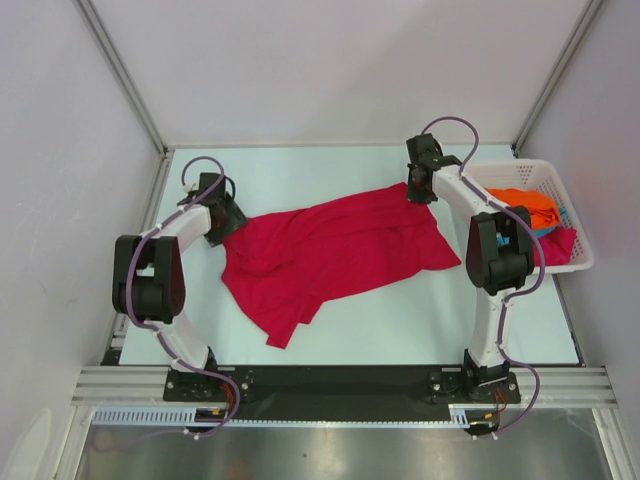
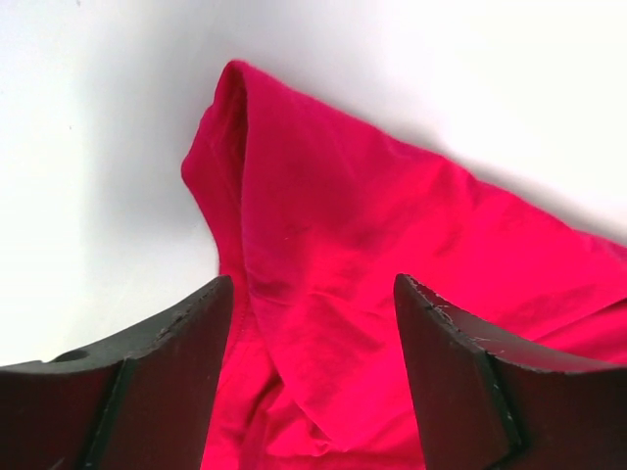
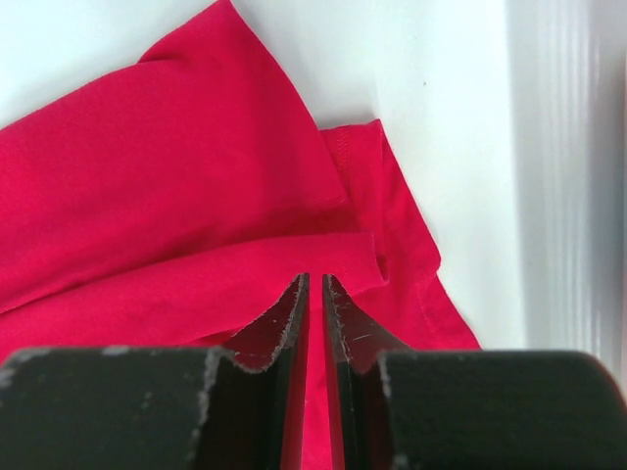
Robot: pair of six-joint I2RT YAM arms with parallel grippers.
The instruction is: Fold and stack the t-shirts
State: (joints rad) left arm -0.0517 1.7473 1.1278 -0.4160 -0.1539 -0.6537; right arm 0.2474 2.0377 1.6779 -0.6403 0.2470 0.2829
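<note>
Two arms, one at each end of a single crimson red t-shirt. Spread crumpled across the middle of the pale table, long axis slanting from near-left to far-right, with a narrower tongue of cloth pointing toward the near edge on the left.

Bare table all along the far side, and a bare strip on the near side in front of the arm bases. Less room on the right: white basket just beside the right arm, apart from the spread shirt. Inside it, an orange t-shirt, a sliver of a teal t-shirt and some crimson cloth at its near end.

Left gripper at the shirt's left end, near the left table edge: spread wide, red cloth between and beyond the fingers, nothing clamped. Right gripper at the shirt's far-right corner: pressed nearly together on a red fold, only a thin slit between the fingers, red showing in it.

From above only: the shirt's whole outline, and the basket. From the right wrist only: a stitched hem at the corner, white table just past it. From the left wrist only: a rounded fold standing up off the white surface.
</note>
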